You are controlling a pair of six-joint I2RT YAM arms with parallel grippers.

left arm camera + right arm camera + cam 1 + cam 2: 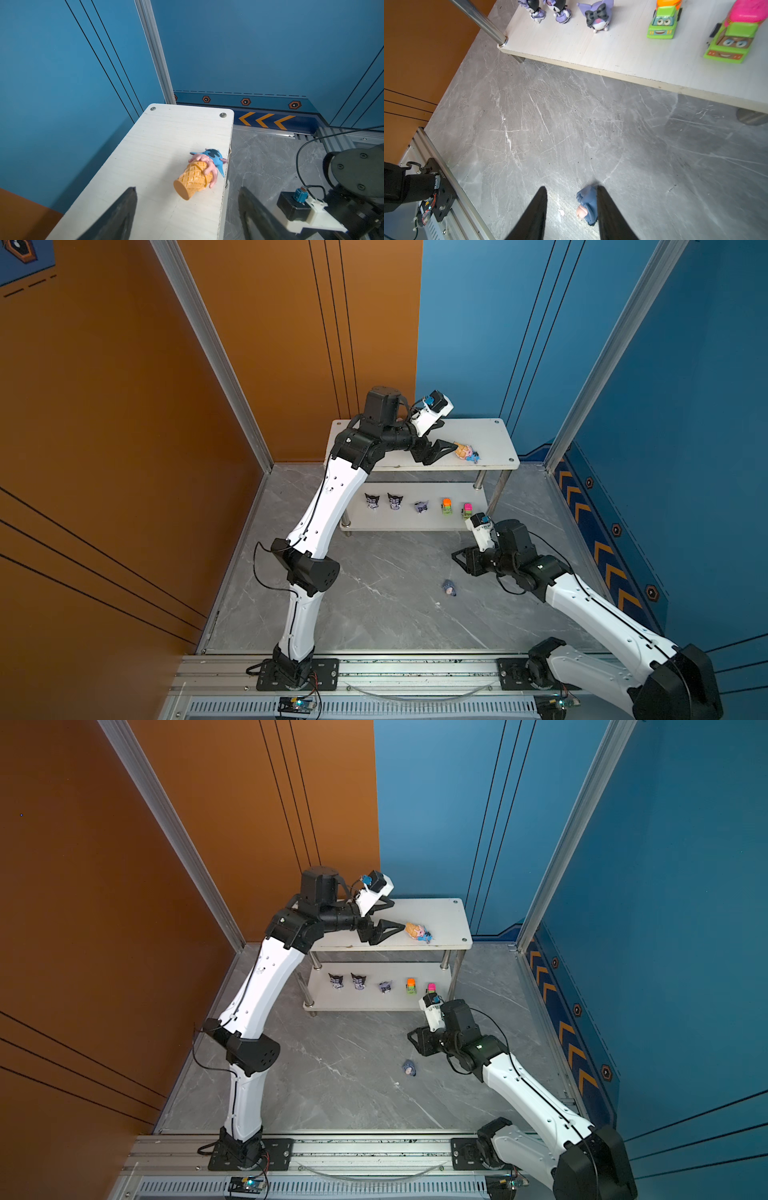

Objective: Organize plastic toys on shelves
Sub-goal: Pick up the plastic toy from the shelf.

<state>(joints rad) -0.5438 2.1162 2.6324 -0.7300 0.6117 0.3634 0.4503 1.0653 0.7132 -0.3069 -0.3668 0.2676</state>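
**Left arm is reaching over the upper shelf, right arm is hovering low above the floor**

The left gripper [398,914] is hanging over the top board [440,913] of the shelves [455,969] with its jaws standing apart. One fingertip is pointing at the blue toy on a cone [417,932], which is lying on its side just beside it; whether they are touching cannot be told. On the lower board [365,1002] five toys are standing in a row: a black-purple horned figure [336,981], a second horned figure [358,981], a purple figure [385,987], a green car with orange top [411,986] and a green car with pink top [431,988]. The right gripper [417,1042] is hovering over the grey floor [332,1085], and the grey donkey [409,1068] is lying near it, apart from it.
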